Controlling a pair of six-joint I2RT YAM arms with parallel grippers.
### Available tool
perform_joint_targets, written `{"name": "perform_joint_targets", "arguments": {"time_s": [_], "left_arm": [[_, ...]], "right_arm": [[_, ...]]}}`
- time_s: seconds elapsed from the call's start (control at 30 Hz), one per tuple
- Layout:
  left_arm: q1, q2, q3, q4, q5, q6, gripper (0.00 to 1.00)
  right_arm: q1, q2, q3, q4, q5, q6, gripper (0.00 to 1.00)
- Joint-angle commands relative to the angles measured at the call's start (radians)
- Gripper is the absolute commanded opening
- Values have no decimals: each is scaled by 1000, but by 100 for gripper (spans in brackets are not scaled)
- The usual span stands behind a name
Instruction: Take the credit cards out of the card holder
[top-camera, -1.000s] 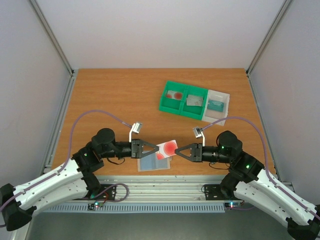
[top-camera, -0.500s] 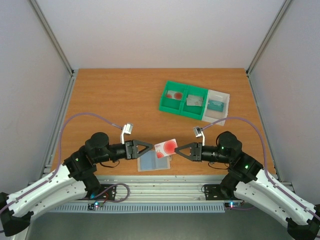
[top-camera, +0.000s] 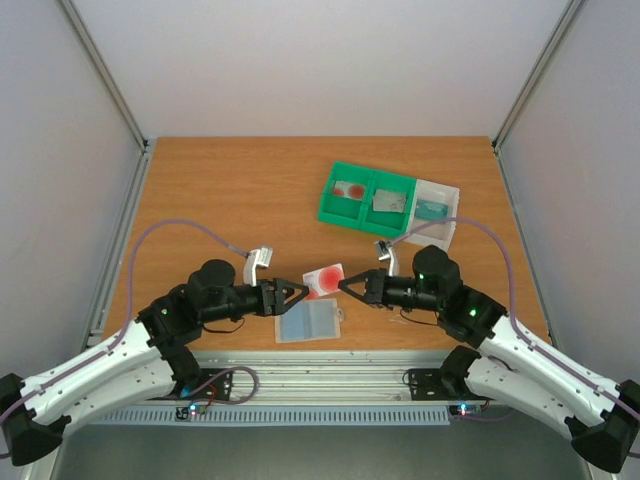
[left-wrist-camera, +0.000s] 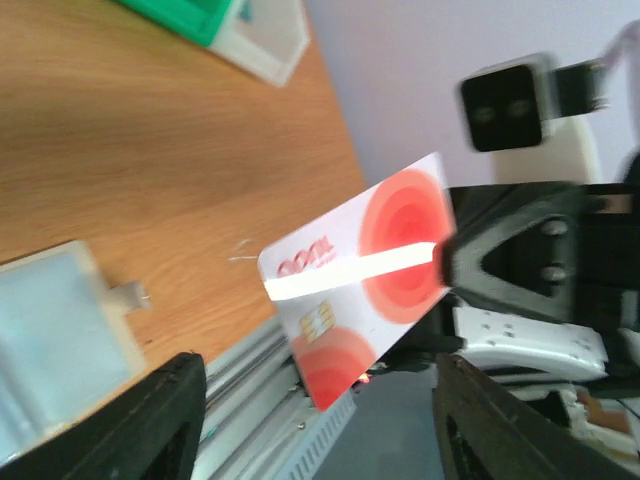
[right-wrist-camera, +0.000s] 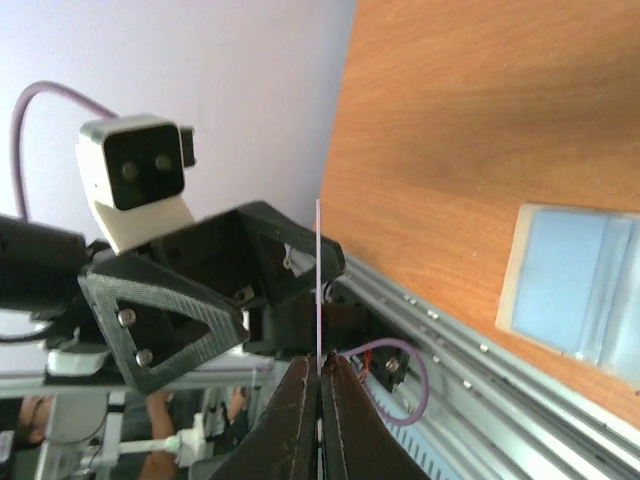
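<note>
The left gripper (top-camera: 298, 293) was seen with its jaws spread wide and nothing held in them, just left of the red card (top-camera: 322, 279). The holder (top-camera: 308, 321) lay flat on the bench (top-camera: 230, 190) near the front edge, below and between the two grippers. No card could be made out inside it. The red card was held clear of the holder, above the bench, pinched by one edge in the right gripper (top-camera: 345, 285), whose jaws were closed thin on it.

The step in hand was judged to be the carrying of this card to a container. To do it well, the pinch would need to be kept firm, since so little of the card was gripped. The card would need to be drawn past the open left jaws without being brushed against them, and lowered inside a wall before being let go.

Further back, the green bin (top-camera: 358, 224) was seen to hold a second red card (top-camera: 349, 189) in its left compartment and a grey card (top-camera: 388, 202) in its right. In the white tray (top-camera: 452, 215), just beside the bin on the right, a teal card (top-camera: 432, 209) lay.
</note>
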Motion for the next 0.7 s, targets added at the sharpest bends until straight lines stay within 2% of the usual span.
{"name": "perform_joint_targets", "arguments": {"time_s": [0.0,0.03,0.1,0.13,0.4,0.67], "left_arm": [[0,32,81,-147,-120,126,74],[0,36,94,-182,-147,146,80],[0,44,116,-242,-193,188,98],[0,47,124,-268,-219,209,99],[0,69,134,-372,-323,324,99],[0,93,123,-390,-348,419,99]], "right_arm": [[-3,77,92,-53,103,-72,1],[-3,90,96,-51,118,-71,1],[-3,130,120,-79,160,-82,1],[-4,151,139,-101,184,-92,1],[-8,389,332,-242,341,-168,1],[-64,592,440,-267,460,-142,1]]}}
